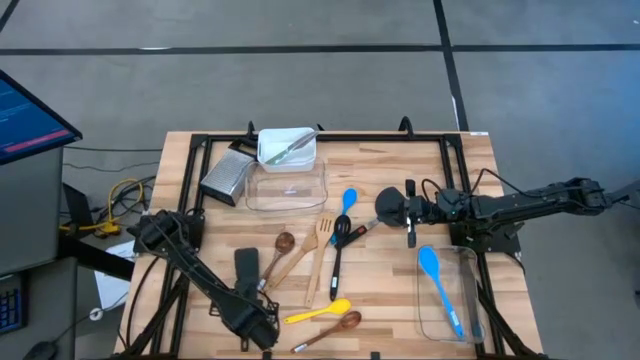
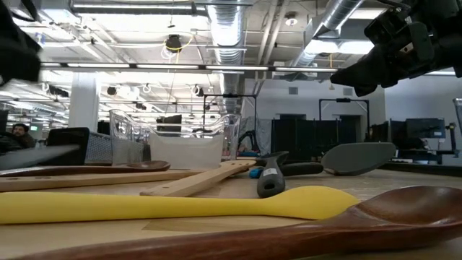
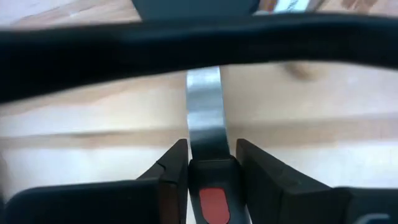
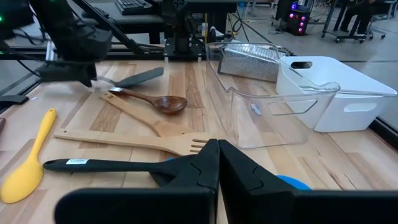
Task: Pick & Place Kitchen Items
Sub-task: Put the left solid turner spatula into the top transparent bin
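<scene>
My left gripper [image 1: 252, 318] is near the table's front left, pointing down, shut on a black spatula [image 1: 246, 265] with a steel shaft [image 3: 204, 106]. Its blade [image 4: 142, 77] points toward the far edge. My right gripper [image 4: 217, 163] waits shut and nearly level at the right [image 1: 384, 207], holding nothing. On the wood between the arms lie a yellow spoon [image 1: 318, 313], two brown wooden spoons [image 1: 336, 325] [image 1: 281, 245], a wooden slotted turner [image 1: 318, 255], a black-handled utensil [image 1: 335, 262] and a blue spoon [image 1: 348, 200]. Another blue spoon [image 1: 440, 285] lies in a clear tub [image 1: 425, 318]. My left gripper pinches the spatula's black handle [image 3: 211, 177] between its two fingers [image 3: 176, 167], close to where the steel shaft begins. The fingers come from above, pointing down, and lie across the handle. The shaft and blade run out about level; whether the blade is clear of the wood I cannot tell.
At the back stand a white tub [image 1: 287, 148] with a knife in it, a clear tub [image 1: 287, 186] and a metal grater [image 1: 228, 175]. A black frame [image 1: 455, 160] runs round the table. The yellow spoon and a brown wooden spoon lie at the front middle [image 1: 390, 310].
</scene>
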